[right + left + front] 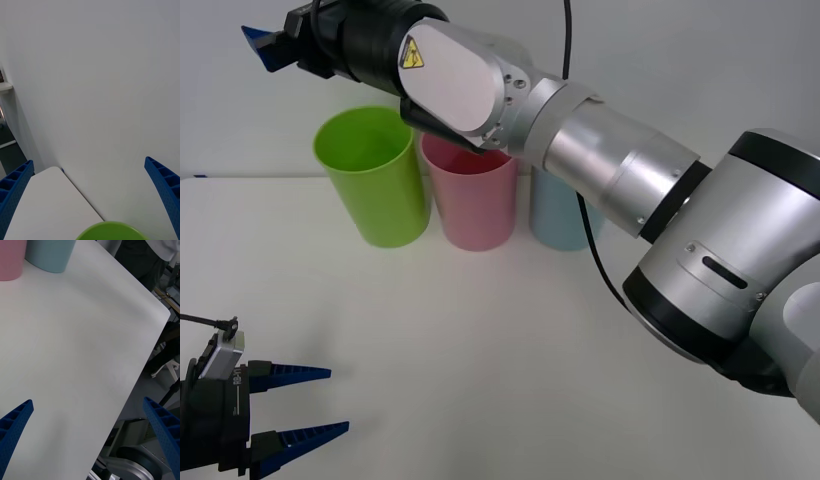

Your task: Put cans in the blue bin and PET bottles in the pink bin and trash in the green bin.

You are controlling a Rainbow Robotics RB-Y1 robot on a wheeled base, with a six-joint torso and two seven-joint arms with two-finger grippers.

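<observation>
Three bins stand in a row at the back of the white table (480,340): the green bin (373,175) on the left, the pink bin (472,195) in the middle, the blue bin (558,215) on the right, partly behind my right arm. My right gripper (260,45) hangs high, above and just left of the green bin, open and empty (89,161); the green bin's rim (110,229) lies just beneath it. My left gripper (338,400) rests open and empty at the table's near left. Cans, PET bottles and trash are out of view.
My right arm (610,165) reaches across over the pink and blue bins. The left wrist view takes in the pink bin (11,258), the blue bin (50,255) and the table's edge (150,352), with floor equipment beyond. A white wall (97,75) stands behind the bins.
</observation>
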